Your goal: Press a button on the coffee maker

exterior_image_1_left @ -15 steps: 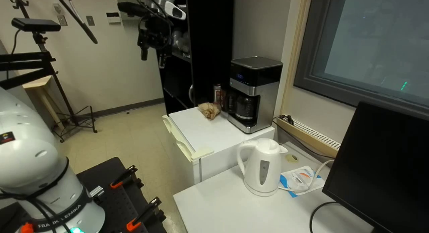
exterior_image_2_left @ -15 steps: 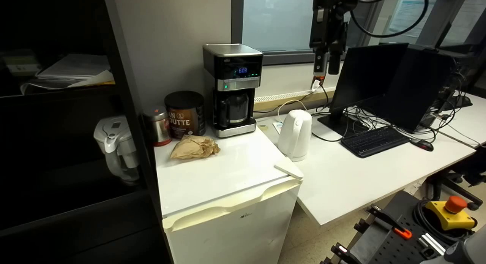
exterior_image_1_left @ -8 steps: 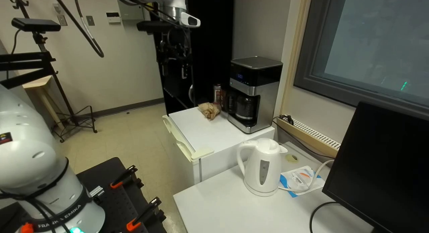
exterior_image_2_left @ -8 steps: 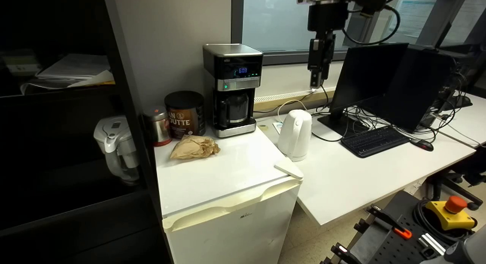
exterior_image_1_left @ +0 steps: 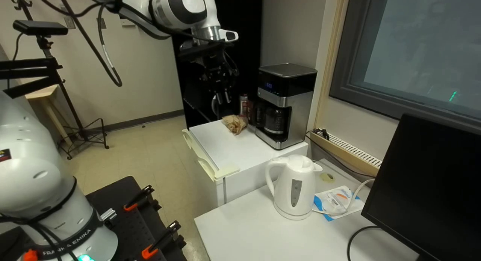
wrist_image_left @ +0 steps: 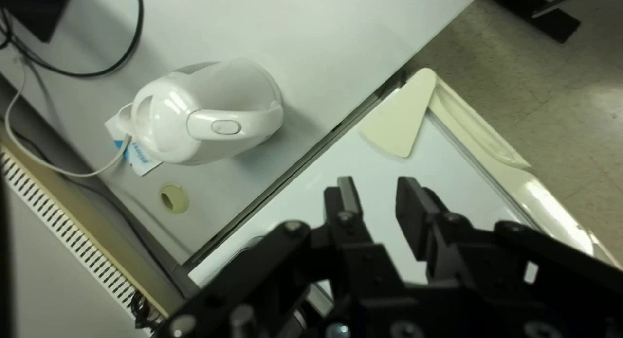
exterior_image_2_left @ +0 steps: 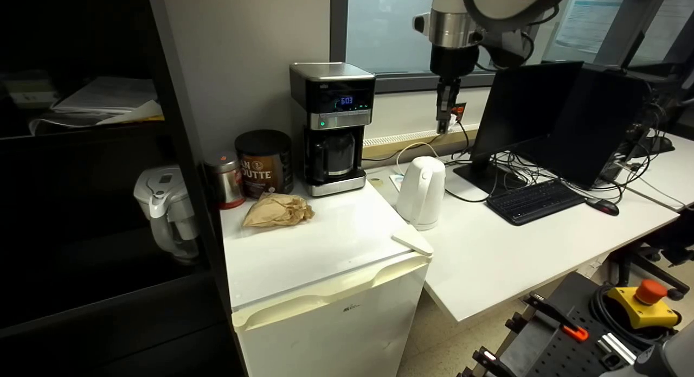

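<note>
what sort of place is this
Most likely an office or a lab with a coffee corner, though I can't say which: there is a computer monitor, and beyond the kettle a coffee maker sits on a small fridge.

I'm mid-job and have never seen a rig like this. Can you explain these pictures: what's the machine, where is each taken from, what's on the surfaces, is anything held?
It's one robot arm ending in a two-jawed pincer. Two pictures are taken from outside it, from different places; the wrist view is taken from the arm itself, looking down past the pincer. On the white mini-fridge are your target, the coffee maker, a dark tub, a silvery can and a crumpled paper bag. The desk beside it bears a white kettle, a monitor and a keyboard. Nothing is held: the jaws stand apart, and the pincer hangs in the air, clear of the coffee maker.
</note>
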Robot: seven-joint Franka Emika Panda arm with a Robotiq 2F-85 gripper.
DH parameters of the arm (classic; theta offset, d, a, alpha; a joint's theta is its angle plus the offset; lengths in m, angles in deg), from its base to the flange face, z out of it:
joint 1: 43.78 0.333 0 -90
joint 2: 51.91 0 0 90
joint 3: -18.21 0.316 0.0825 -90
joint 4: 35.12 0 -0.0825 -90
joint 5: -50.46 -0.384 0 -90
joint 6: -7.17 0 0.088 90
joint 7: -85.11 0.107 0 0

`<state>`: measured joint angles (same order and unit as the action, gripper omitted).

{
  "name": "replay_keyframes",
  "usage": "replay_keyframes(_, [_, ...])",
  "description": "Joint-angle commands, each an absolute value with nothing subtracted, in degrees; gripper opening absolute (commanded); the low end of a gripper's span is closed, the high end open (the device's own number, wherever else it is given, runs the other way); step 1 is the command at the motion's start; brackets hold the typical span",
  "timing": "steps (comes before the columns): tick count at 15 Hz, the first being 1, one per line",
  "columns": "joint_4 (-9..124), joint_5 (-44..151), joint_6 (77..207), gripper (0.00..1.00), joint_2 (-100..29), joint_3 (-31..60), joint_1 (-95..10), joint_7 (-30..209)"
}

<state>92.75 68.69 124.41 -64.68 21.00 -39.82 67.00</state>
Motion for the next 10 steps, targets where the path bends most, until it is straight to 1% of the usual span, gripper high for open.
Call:
replay_keyframes(1, [95.4,75.0,134.9,0.03,-63.6,20.2,-41.0,66.0])
replay_keyframes(2, [95.8,77.1,138.0,0.00,-62.9,20.1,-41.6,66.5])
replay_keyframes(10, [93.9,90.6,155.5,0.01,-54.7,19.2,-44.8,69.8])
